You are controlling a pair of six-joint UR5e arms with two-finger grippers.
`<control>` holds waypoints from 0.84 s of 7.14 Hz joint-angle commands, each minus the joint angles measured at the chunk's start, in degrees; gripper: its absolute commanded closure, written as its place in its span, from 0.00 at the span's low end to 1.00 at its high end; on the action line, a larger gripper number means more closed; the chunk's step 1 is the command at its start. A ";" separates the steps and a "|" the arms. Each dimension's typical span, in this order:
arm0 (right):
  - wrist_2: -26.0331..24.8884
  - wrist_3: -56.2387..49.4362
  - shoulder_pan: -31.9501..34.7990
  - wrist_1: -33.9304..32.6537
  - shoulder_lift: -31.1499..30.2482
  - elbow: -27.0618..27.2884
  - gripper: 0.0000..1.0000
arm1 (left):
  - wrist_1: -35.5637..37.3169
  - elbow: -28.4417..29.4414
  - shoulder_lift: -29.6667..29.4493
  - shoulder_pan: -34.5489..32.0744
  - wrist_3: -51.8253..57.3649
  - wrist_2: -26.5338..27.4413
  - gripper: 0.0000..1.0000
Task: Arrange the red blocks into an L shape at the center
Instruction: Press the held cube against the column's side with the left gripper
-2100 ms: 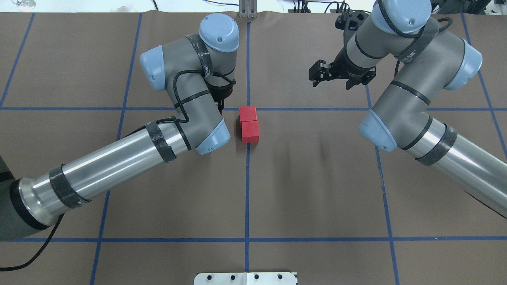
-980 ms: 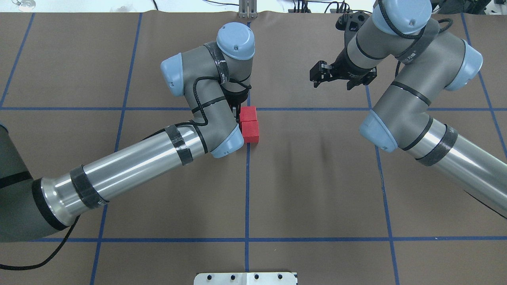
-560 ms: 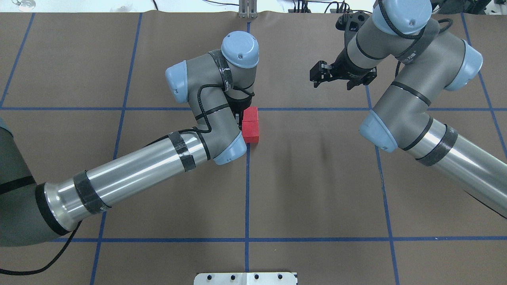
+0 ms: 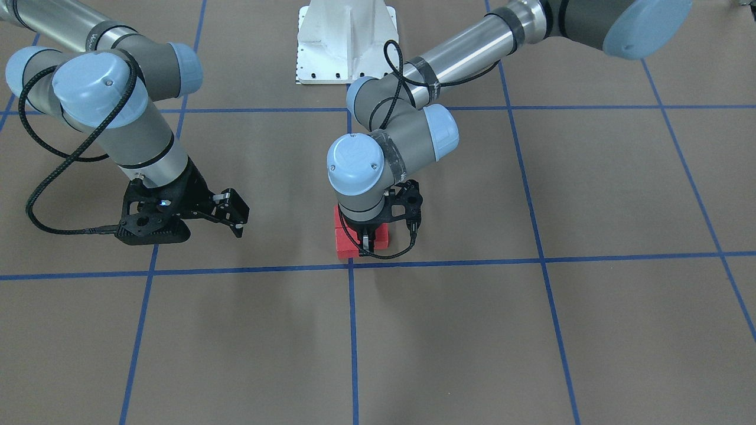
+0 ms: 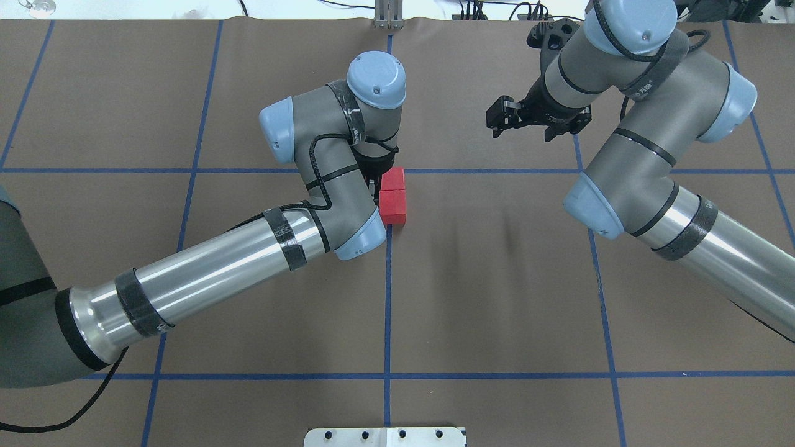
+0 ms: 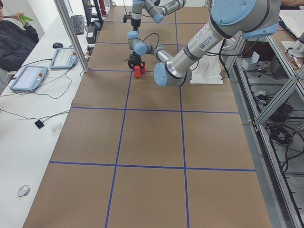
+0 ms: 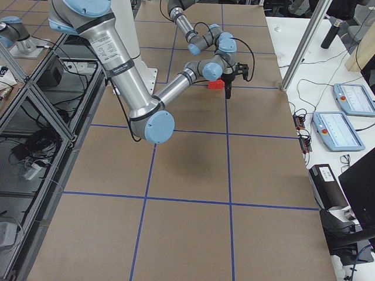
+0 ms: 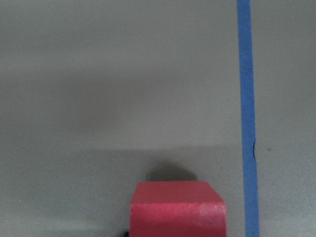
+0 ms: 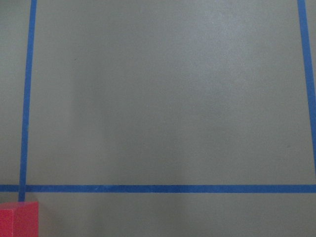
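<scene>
Two red blocks [image 5: 392,207] lie in a column just on my side of the center cross [image 5: 388,171], touching each other. A third red block [image 4: 381,236] sits against their left side by the cross, low on the board. My left gripper [image 4: 366,243] stands over it and looks shut on it. That block fills the bottom of the left wrist view [image 8: 177,207]. My wrist hides the fingers from overhead. My right gripper [image 5: 495,124] hangs open and empty, well to the right of the blocks. A red corner [image 9: 19,219] shows in its wrist view.
The white metal base [image 4: 345,41] stands on the centre line at my edge of the board. Blue tape lines [image 5: 602,279] grid the brown board. A person [image 6: 14,38] sits at a side table with tablets [image 6: 28,78] beyond the far edge.
My left arm has swung right and brought its gripper down against the left side of the two blocks, nudging them slightly right. It has barely moved in the last half second. The right arm is still.
</scene>
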 commanded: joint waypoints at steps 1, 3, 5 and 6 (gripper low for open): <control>0.00 0.00 0.00 0.09 -0.09 -0.01 0.01 | -0.16 -0.09 0.03 -0.10 -0.09 0.07 1.00; 0.00 -0.09 0.00 0.00 -0.09 -0.01 0.01 | -0.16 -0.09 0.03 -0.19 -0.44 0.07 1.00; 0.00 -0.09 0.00 0.00 -0.09 -0.09 0.01 | -0.16 -0.09 -0.06 -0.36 -1.14 0.07 1.00; 0.00 -0.09 0.00 0.09 -0.01 -0.10 0.01 | -0.16 -0.09 0.03 -0.36 -1.40 0.16 1.00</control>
